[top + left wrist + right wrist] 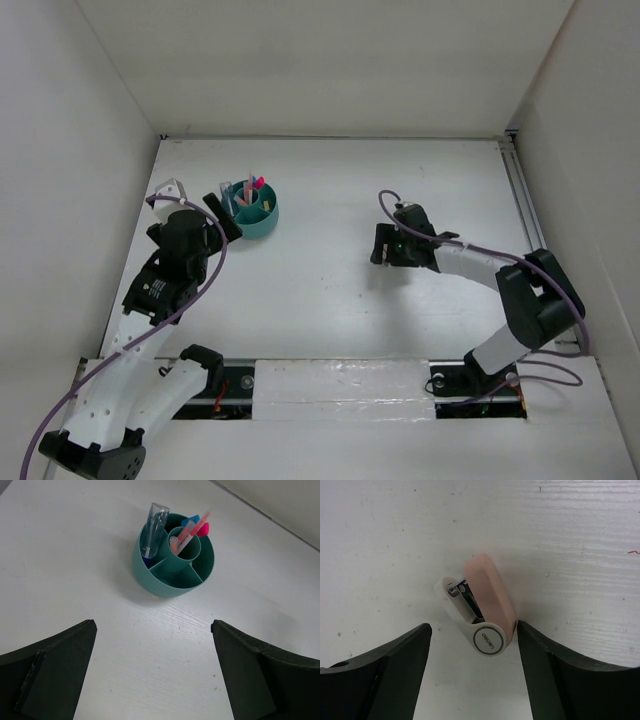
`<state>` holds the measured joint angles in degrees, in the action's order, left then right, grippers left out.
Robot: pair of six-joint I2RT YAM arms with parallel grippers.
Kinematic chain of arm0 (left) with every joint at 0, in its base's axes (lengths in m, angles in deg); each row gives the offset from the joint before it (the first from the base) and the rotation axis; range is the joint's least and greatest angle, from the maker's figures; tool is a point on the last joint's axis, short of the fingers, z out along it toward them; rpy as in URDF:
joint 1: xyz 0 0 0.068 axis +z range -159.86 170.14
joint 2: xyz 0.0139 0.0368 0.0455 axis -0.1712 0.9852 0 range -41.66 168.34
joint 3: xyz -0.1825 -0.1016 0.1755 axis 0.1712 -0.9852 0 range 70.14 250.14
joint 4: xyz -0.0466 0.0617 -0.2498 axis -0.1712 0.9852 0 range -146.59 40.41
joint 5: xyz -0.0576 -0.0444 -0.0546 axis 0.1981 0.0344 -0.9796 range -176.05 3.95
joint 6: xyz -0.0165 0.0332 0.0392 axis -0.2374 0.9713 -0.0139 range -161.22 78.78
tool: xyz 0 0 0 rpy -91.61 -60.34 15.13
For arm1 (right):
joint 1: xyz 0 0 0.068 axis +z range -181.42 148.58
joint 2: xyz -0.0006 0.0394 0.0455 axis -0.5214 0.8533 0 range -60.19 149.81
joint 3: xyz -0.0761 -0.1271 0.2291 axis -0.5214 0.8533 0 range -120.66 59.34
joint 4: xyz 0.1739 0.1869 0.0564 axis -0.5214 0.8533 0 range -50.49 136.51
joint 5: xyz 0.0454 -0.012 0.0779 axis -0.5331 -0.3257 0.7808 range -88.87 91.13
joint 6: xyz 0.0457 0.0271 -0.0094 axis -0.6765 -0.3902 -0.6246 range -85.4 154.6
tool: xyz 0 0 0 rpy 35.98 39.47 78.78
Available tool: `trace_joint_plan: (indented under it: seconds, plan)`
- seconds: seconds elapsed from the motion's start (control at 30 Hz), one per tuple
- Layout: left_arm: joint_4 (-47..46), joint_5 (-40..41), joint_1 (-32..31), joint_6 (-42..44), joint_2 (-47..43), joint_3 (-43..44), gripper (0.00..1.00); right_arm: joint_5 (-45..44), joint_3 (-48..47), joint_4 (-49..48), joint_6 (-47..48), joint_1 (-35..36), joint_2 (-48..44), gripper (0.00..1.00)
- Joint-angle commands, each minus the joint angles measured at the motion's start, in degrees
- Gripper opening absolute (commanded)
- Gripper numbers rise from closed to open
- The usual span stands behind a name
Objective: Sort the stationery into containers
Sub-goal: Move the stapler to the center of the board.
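The teal container stands upright on the white table, at the back left in the top view. In it stand a clear-barrelled pen, a thin pink-red pen in the centre tube, and blue-capped and pink-capped markers. My left gripper hangs open just short of the cup, nothing between its fingers. A small pink and white stapler lies on its side on the table. My right gripper is open around its hinge end; the right finger touches the pink edge, the left finger stands apart.
White walls close in the table at the left, back and right. A metal rail runs along the right edge. The right arm reaches in from the right to mid-table, and a purple cable loops over it.
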<state>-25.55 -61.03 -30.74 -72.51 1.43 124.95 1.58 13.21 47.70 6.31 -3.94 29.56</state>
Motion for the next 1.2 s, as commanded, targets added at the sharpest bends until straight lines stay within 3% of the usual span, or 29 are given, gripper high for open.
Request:
trace_joint_plan:
  seconds: [0.0,0.17,0.8,0.93,1.17]
  plan:
    - [-1.69,-0.14,0.14,0.79,-0.64,-0.31,1.0,-1.94,-1.41,-0.37,-1.24,0.55,2.44,0.75]
    - [-1.69,-0.14,0.14,0.79,-1.16,-0.31,1.0,-3.79,-3.17,0.96,-1.76,1.6,5.69,0.62]
    - [-2.22,-0.67,0.14,1.31,-1.69,-0.31,1.0,-6.51,-9.24,4.56,-0.1,8.11,15.09,0.54]
    - [-2.22,-0.67,0.14,1.32,-1.69,-0.31,1.0,-6.51,-11.09,6.49,0.43,9.17,18.16,0.54]
    - [-2.22,-0.67,0.14,1.32,-1.69,-0.31,1.0,-8.97,-14.77,9.56,0.95,12.15,22.47,0.67]
